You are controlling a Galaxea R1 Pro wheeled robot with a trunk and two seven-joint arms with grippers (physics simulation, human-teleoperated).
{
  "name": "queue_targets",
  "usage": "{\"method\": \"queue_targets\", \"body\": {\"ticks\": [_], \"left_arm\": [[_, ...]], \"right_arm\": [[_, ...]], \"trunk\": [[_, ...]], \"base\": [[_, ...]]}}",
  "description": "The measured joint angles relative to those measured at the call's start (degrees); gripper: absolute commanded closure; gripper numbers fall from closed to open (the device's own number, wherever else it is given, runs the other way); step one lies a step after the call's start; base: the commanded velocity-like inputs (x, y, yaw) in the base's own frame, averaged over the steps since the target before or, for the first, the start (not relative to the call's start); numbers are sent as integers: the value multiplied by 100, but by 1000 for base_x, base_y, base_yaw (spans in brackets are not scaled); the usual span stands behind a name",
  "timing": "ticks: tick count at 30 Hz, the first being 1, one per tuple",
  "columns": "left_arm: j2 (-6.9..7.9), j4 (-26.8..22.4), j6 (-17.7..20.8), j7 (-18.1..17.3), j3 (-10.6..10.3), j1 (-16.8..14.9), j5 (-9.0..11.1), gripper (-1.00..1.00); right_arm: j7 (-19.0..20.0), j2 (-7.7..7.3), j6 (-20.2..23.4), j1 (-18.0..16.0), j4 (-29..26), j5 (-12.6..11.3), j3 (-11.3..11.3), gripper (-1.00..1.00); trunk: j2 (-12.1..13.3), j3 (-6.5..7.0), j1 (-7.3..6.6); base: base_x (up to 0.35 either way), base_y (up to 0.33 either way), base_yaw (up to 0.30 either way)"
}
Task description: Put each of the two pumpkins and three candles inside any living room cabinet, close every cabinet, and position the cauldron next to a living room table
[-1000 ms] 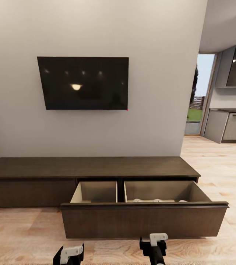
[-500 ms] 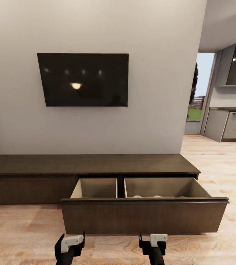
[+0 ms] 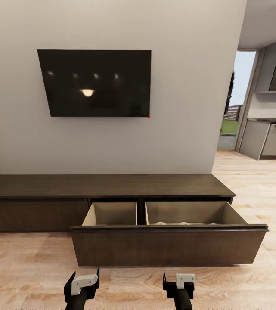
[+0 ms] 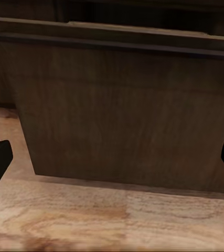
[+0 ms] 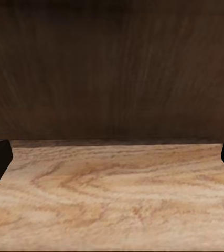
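Observation:
The long dark-brown cabinet point(image 3: 107, 186) stands against the wall with one wide drawer point(image 3: 168, 247) pulled out, showing two beige compartments. In the right compartment, low white tops of the candles point(image 3: 183, 223) just peek over the drawer front. The left compartment's floor is hidden behind the front panel. My left gripper point(image 3: 82, 285) point(image 4: 112, 163) and right gripper point(image 3: 180, 282) point(image 5: 112, 157) hover low over the floor just short of the drawer front, both open and holding nothing. The pumpkins, cauldron and table are out of view.
A black TV point(image 3: 95, 82) hangs on the grey wall above the cabinet. Pale wood floor point(image 3: 34, 262) runs in front of it and off to the right, toward a kitchen with grey units point(image 3: 275, 140) and a doorway point(image 3: 230, 116).
The whole picture has slid upward and the cabinet looks slightly nearer, so the camera has moved. The drawer is still open and both grippers hold the same pose.

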Motion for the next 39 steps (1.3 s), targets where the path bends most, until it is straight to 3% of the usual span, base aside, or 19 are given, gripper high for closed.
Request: {"method": "queue_targets", "body": {"ticks": [4,18,39], "left_arm": [[1,-5,0,0,0,0,4,-100],[-7,50,10,-1,-12,-8,-3,-100],[-7,53,17,-4,-49,-9,-4,-100]], "right_arm": [[0,0,-1,0,0,0,0,-100],[0,-7,-2,0,-1,1,1,-100],[12,-2,-4,0,-1,1,1,-100]], "trunk": [[-5,-89,10],[-6,-89,9],[-6,-89,7]], "base": [[0,0,0],[29,0,0],[236,0,0]]}}
